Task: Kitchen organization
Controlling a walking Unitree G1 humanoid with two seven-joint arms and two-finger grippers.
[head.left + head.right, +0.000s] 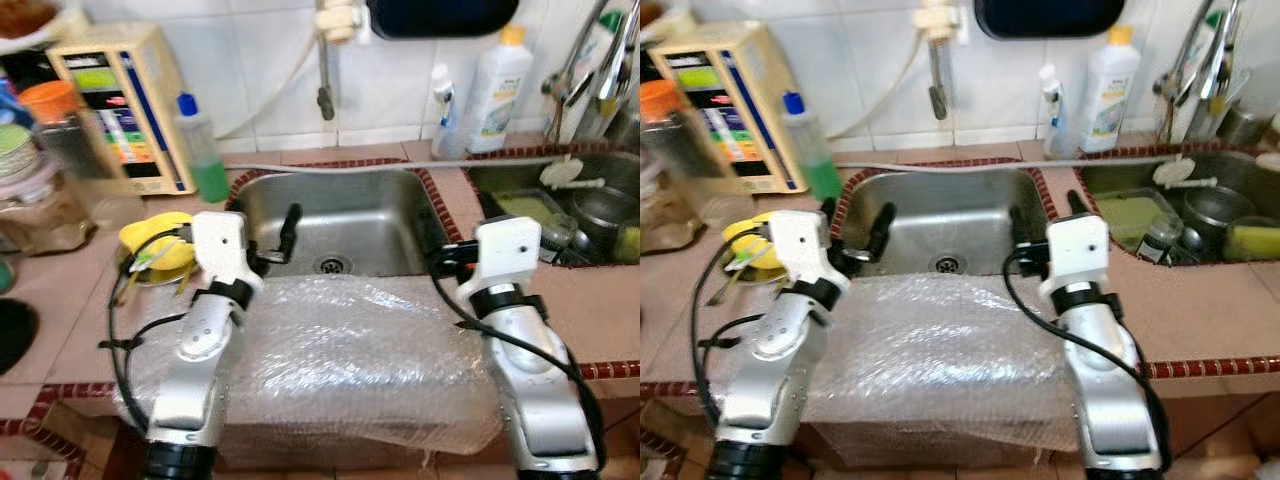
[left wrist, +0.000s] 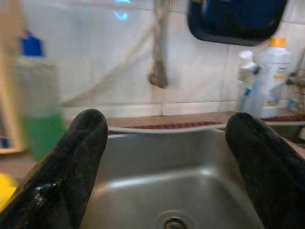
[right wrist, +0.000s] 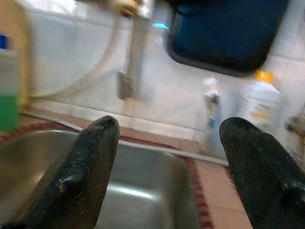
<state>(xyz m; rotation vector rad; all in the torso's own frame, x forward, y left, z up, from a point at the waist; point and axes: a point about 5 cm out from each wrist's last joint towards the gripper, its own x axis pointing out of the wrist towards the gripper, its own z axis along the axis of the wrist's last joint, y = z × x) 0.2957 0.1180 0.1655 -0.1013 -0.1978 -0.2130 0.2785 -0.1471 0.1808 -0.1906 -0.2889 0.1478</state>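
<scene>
**Bubble wrap at sink front, both grippers spread**

Bubble wrap sheet [image 1: 340,350] draped over the counter edge, just in front of the steel sink [image 1: 370,215]; long axis runs along the sink's front rim. Left gripper [image 1: 855,232] over the sink's left side, fingers spread, empty. Right gripper [image 1: 1043,222] at the sink's right rim, fingers apart, empty. Green-liquid bottle [image 1: 203,150] behind the sink's left corner.

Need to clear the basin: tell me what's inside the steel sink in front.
The steel sink holds nothing loose: bare metal and its drain. Bubble wrap covers its near edge, hiding that strip.
</scene>
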